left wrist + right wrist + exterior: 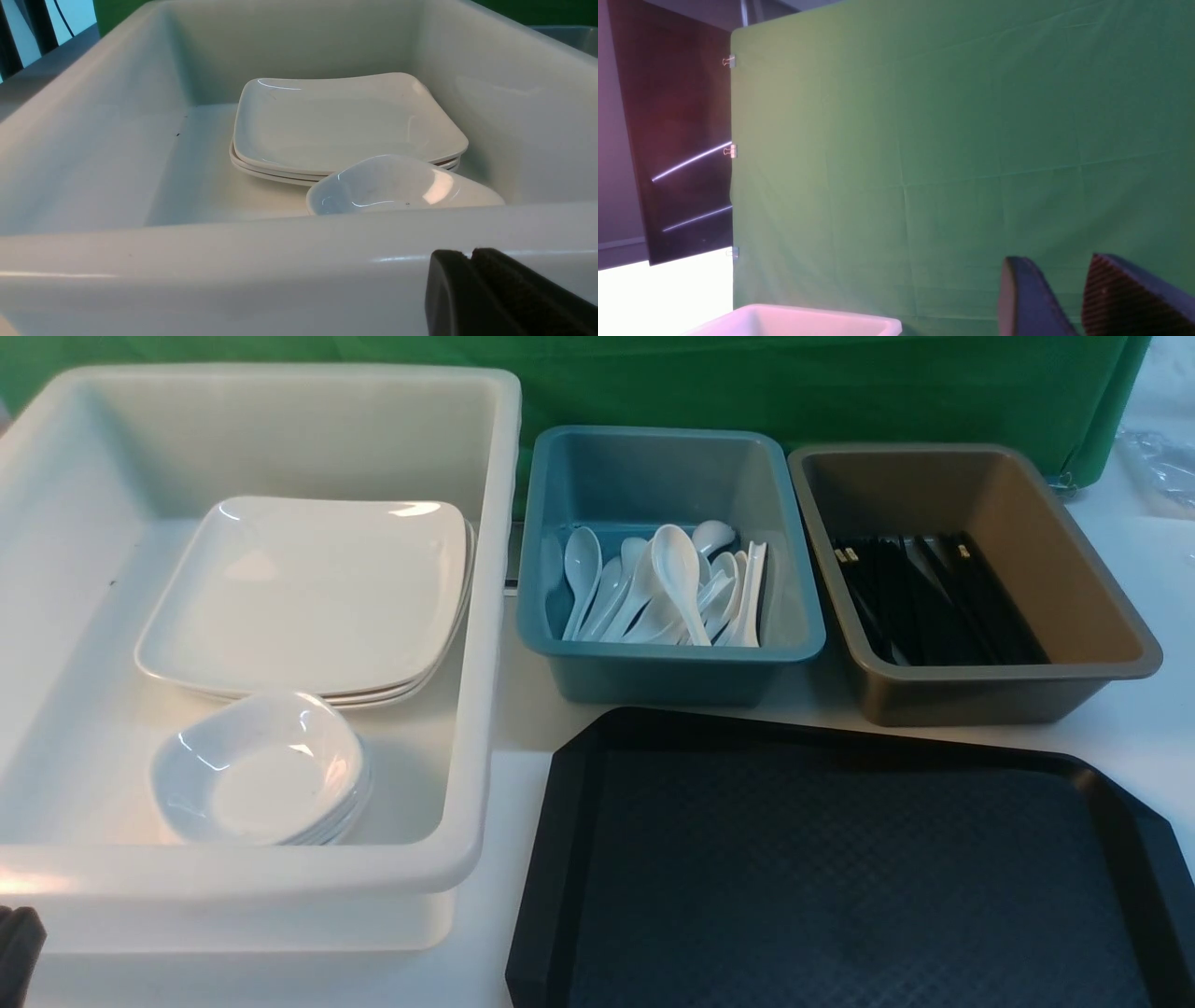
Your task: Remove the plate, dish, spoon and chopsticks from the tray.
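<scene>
**Mia:** Look at the tray point(840, 877). It is big and black, and nothing sits on the part we can see. Its near edge runs out of the picture.

**Ben:** So where did the things go?

**Mia:** The plate point(308, 593) lies on top of a small pile of plates inside the white bin point(485, 616), to the left of the tray. A little pile of small dishes point(261, 770) sits in the same bin, nearer to us, touching the plate pile.

**Ben:** And the spoon?

**Mia:** There is a heap of white spoons point(677, 583) in the blue bin point(672, 663), just behind the tray. I cannot tell which one came from the tray.

**Ben:** The chopsticks?

**Mia:** Lots of black chopsticks point(934, 602) lie in the brown bin point(1111, 607), next to the blue one.

**Ben:** So is the job done?

**Mia:** I think it is done, or very nearly. I see nothing left to pick up.

**Ben:** What are the arms doing?

**Mia:** The left gripper point(472, 280) is low by the near wall of the white bin. Its two dark fingers are pressed together with nothing between them. The right gripper point(1069, 298) points at the green cloth point(948, 154), away from the tray. Its jaws stand a little way apart and hold nothing.

**Ben:** So both are empty?

**Mia:** Yes, both are empty
</scene>
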### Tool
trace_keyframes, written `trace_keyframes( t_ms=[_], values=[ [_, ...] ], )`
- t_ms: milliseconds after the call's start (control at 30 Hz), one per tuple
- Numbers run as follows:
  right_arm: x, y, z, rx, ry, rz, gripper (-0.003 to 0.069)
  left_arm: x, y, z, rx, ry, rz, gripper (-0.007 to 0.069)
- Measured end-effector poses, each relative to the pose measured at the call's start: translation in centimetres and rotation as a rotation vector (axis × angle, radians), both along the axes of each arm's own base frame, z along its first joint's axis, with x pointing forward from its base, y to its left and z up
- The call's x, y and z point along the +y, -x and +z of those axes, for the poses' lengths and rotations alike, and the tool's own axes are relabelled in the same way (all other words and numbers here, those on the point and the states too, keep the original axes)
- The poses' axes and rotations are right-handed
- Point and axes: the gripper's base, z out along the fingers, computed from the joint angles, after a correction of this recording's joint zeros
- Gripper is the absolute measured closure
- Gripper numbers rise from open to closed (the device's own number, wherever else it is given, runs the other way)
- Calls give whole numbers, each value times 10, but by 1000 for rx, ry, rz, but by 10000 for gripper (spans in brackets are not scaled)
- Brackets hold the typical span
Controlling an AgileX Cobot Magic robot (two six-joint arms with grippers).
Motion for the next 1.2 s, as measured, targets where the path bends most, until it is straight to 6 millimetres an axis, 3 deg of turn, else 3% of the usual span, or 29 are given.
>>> trace_keyframes(
  t_ms=[433, 633, 833, 1033, 1100, 1200],
  values=[
    [0, 0, -1, 6, 20, -8, 422, 0, 0, 0, 0, 0, 0, 610],
    [4, -11, -25, 168, 138, -42, 421, 0, 0, 0, 0, -1, 0, 610],
    [13, -40, -85, 351, 281, -203, 421, 0, 0, 0, 0, -1, 0, 608],
    [9, -63, -172, 593, 318, -374, 421, 0, 0, 0, 0, -1, 0, 608],
    [8, -64, -187, 649, 307, -399, 421, 0, 0, 0, 0, -1, 0, 608],
    [6, -64, -192, 691, 295, -420, 421, 0, 0, 0, 1, -1, 0, 608]
  ],
)
